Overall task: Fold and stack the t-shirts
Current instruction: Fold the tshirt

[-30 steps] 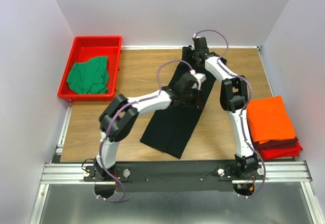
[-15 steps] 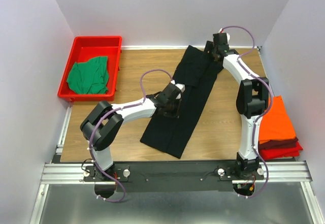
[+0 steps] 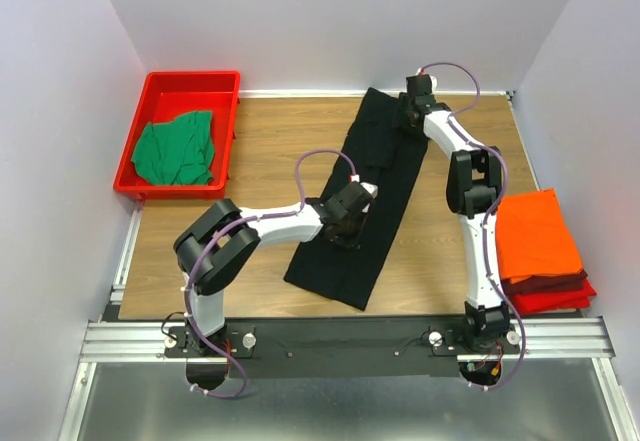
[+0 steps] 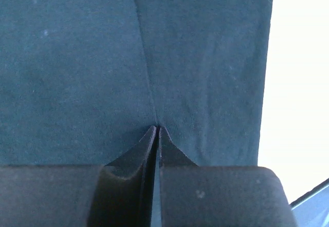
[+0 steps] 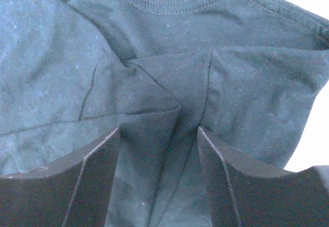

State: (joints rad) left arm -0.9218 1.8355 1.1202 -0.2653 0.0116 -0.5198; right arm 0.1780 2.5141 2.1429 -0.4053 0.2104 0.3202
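Black t-shirt (image 3: 392, 173) lies flat on the bench (image 3: 260, 141), right of the red tray (image 3: 190, 81), folded lengthwise into a narrow strip. Its long axis runs diag.: the collar end points to the far side, away from the tray, & the hem end points to the near edge.

We count 5 t-shirts (1 black, 1 green, 1 orange, 1 dark red, 1 red), 1 tray & 2 end effectors. Green t-shirt (image 3: 177, 148) sits crumpled inside the tray. Orange t-shirt (image 3: 535, 236) is folded square, well apart from the tray on the opposite side of the bench, on top of a stack of red folded t-shirts.

Black cloth looks plain & matte, w/ a straight crease down the strip. Near the collar it has a stitched band & several bunched, angled folds.

Left end effector (image 4: 157, 130) is approx mid-strip, its jaws pressed together & pinching a thin ridge of the black t-shirt. Right end effector (image 5: 158, 129) is at the collar end, jaws apart, w/ a raised fold of cloth btwn them, not gripped.
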